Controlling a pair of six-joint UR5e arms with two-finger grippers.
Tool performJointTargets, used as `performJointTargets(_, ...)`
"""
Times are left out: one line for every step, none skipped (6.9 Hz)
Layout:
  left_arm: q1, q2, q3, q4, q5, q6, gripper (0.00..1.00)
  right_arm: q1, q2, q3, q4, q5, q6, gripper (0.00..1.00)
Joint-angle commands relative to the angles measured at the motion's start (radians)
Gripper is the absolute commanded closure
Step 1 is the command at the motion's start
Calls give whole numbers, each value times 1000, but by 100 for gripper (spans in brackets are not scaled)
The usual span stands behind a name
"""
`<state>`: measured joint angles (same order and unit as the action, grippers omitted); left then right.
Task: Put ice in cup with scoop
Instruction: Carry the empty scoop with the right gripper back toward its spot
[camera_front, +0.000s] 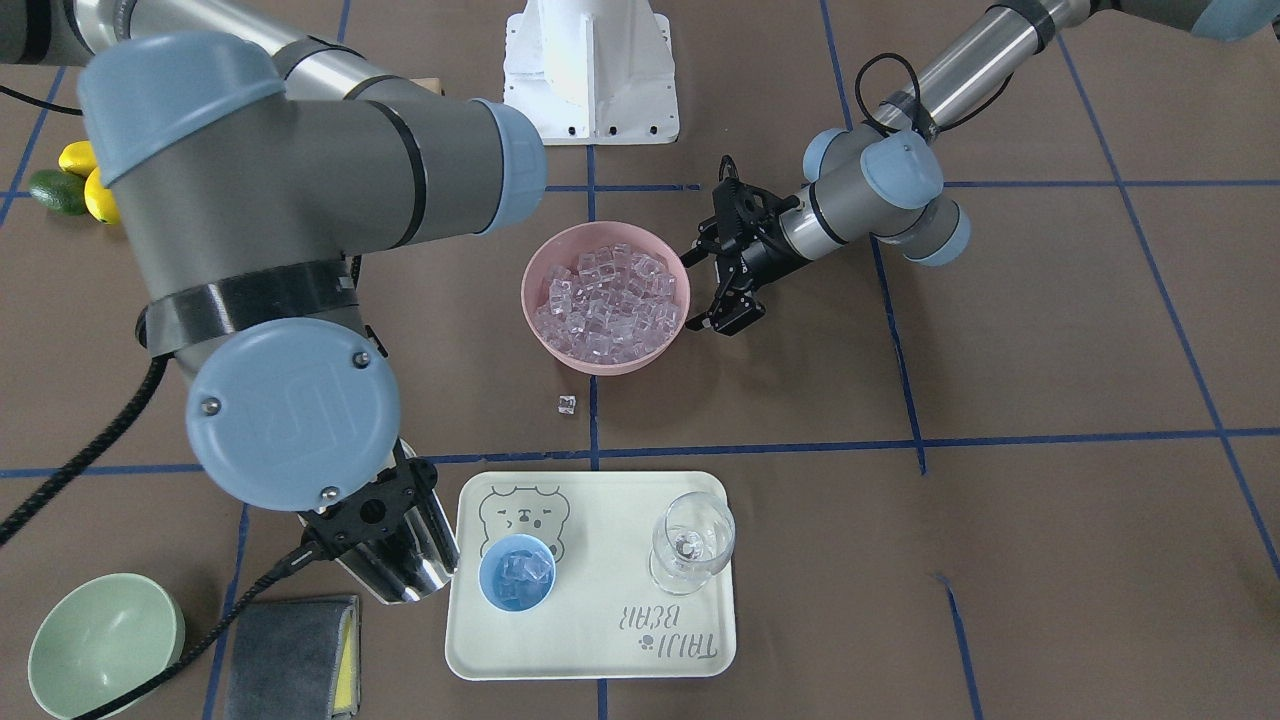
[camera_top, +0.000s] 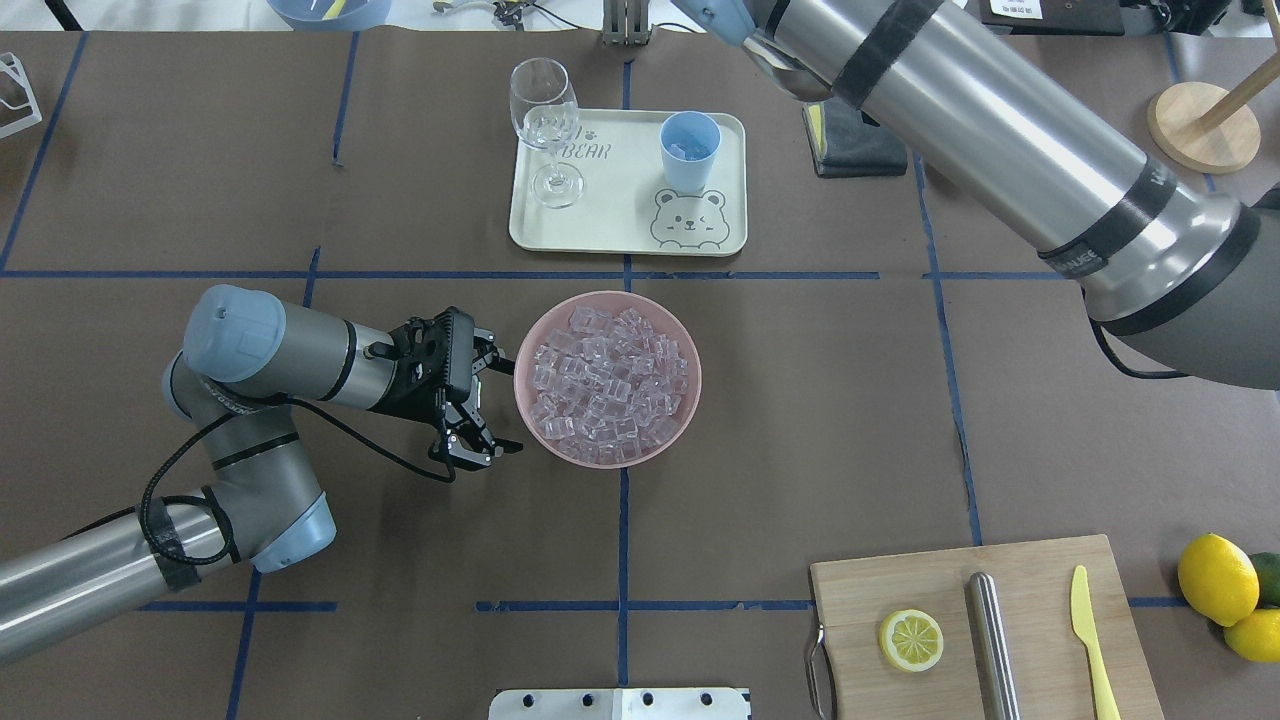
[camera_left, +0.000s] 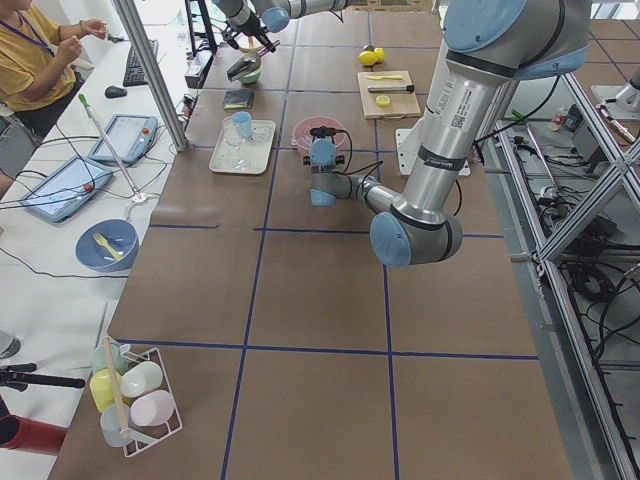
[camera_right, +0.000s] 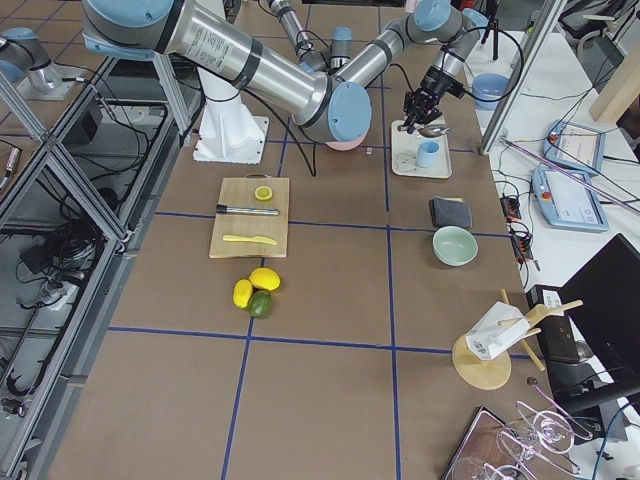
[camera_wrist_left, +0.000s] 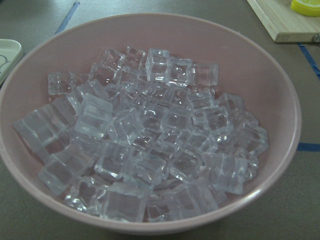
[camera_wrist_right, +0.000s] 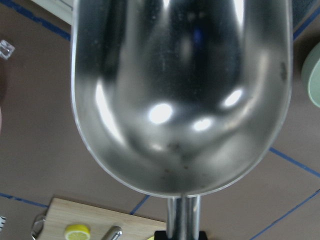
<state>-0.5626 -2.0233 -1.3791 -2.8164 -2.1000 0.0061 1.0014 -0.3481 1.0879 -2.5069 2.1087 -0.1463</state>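
The light-blue cup (camera_front: 516, 572) stands on the cream tray (camera_front: 600, 640) with a few ice cubes in it; it also shows in the overhead view (camera_top: 690, 150). My right gripper (camera_front: 385, 535) is shut on the handle of the silver scoop (camera_front: 410, 572), held just beside the tray, next to the cup. The scoop's trough (camera_wrist_right: 180, 90) is empty. Most of the ice (camera_front: 610, 300) fills the pink bowl (camera_top: 530, 345). My left gripper (camera_top: 505, 405) is open beside the bowl's rim, facing the ice (camera_wrist_left: 150, 150).
One loose ice cube (camera_front: 566, 404) lies between bowl and tray. A stemmed glass (camera_front: 692, 545) stands on the tray. A green bowl (camera_front: 105, 645) and grey cloth (camera_front: 290, 655) lie near the scoop. A cutting board (camera_top: 1040, 570) and lemons (camera_top: 1215, 578) are near the robot.
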Motion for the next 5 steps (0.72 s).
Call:
performJointTargets(0, 2, 0, -2, 0, 0, 0, 29, -149, 263, -48, 100, 214, 100)
performJointTargets(0, 2, 0, -2, 0, 0, 0, 34, -284, 455, -47, 152, 363, 100)
performJointTargets(0, 2, 0, -2, 0, 0, 0, 31, -427, 631, -41, 155, 434, 100)
performJointTargets(0, 2, 0, -2, 0, 0, 0, 20, -545, 764, -41, 152, 467, 100)
performJointTargets(0, 2, 0, -2, 0, 0, 0, -13, -665, 867, -40, 143, 558, 100)
